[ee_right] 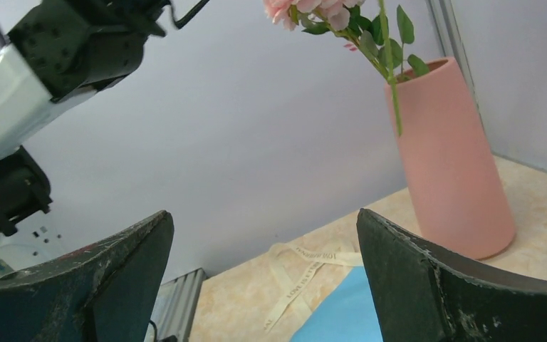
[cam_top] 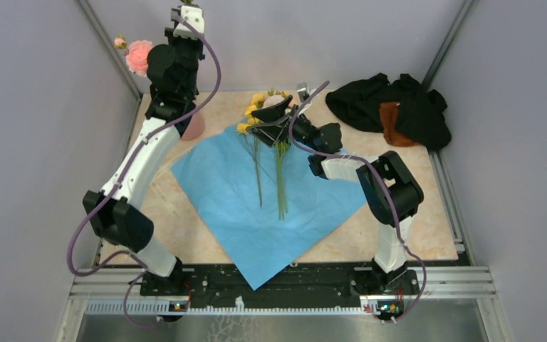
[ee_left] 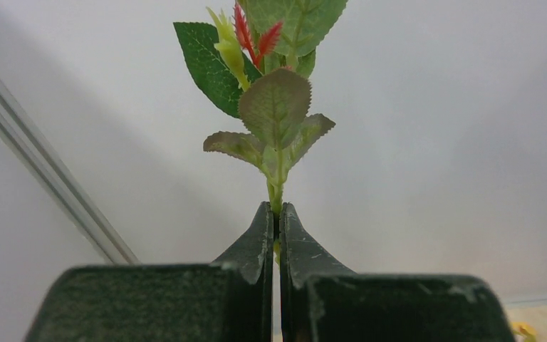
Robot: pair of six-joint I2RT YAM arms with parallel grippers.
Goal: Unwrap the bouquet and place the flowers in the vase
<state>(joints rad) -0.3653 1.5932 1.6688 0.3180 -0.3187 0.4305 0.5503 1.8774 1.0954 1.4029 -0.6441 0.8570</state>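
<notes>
A blue wrapping paper (cam_top: 256,221) lies opened flat on the tabletop (cam_top: 427,228), one corner reaching the near edge between the two arm bases. On its far half lie the flowers (cam_top: 256,100): thin green stems pointing toward the near edge, yellow blooms at the far end. The right pincer (ee_right: 263,217) hangs high above those blooms, its jaws spread wide and holding nothing. A cream ribbon (ee_right: 306,271) lies loose on the tabletop beyond the paper. The salmon-pink vase (ee_right: 449,164) stands upright at the far left, off the paper. High above it, the left pincer (ee_left: 276,210) is clamped on a leafy green stem (ee_left: 274,107). A large pink rose (cam_top: 139,57) shows beside that arm. A black and brown cloth heap (cam_top: 392,107) sits at the far right.
</notes>
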